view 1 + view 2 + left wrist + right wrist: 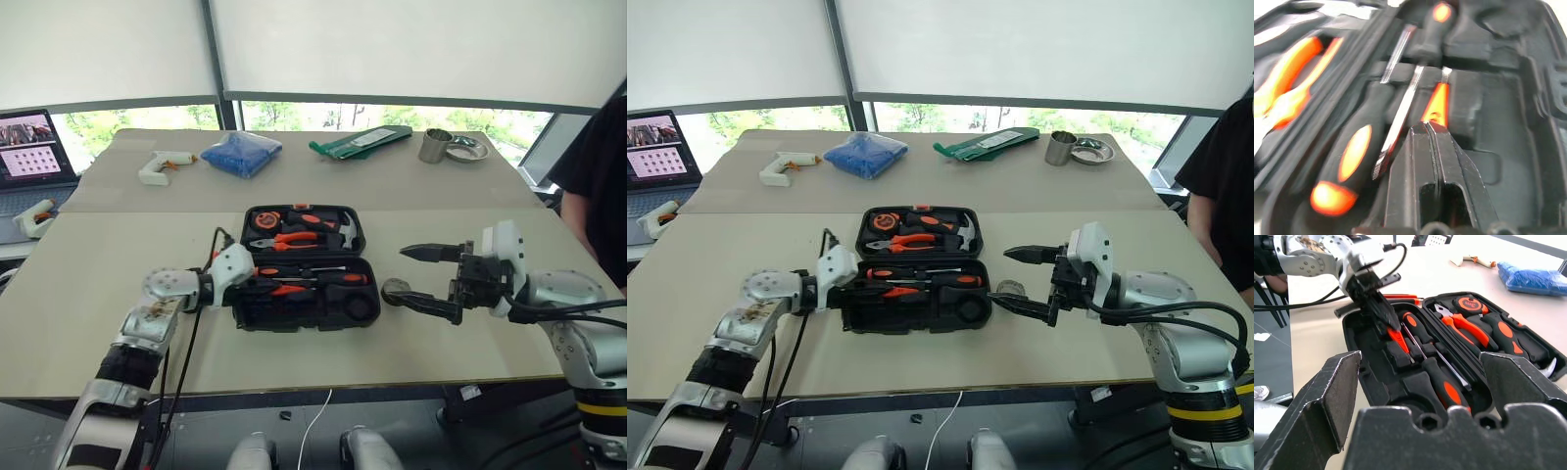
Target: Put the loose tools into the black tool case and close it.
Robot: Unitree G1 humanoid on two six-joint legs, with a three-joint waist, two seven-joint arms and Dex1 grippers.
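The black tool case [361, 311] lies open at the table's middle. Its near half holds orange-and-black screwdrivers [323, 278] and an orange tester pen [1398, 340]. My left gripper [263, 285] is shut, low inside the near half's left end, and its tips [1427, 126] sit right at the tester pen, with nothing seen between them. A screwdriver handle [1352, 152] lies beside them. The small black tape roll [395, 291] rests on the table just right of the case. My right gripper [400, 274] hovers wide open beside it, its lower finger close to the roll.
The case's far half holds pliers [286, 241], a hammer and a tape measure [267, 218]. At the back lie a white glue gun [162, 166], a blue bag [241, 153], a green pouch [361, 142], a metal cup [434, 145] and a dish. A person [598, 186] stands at the right edge.
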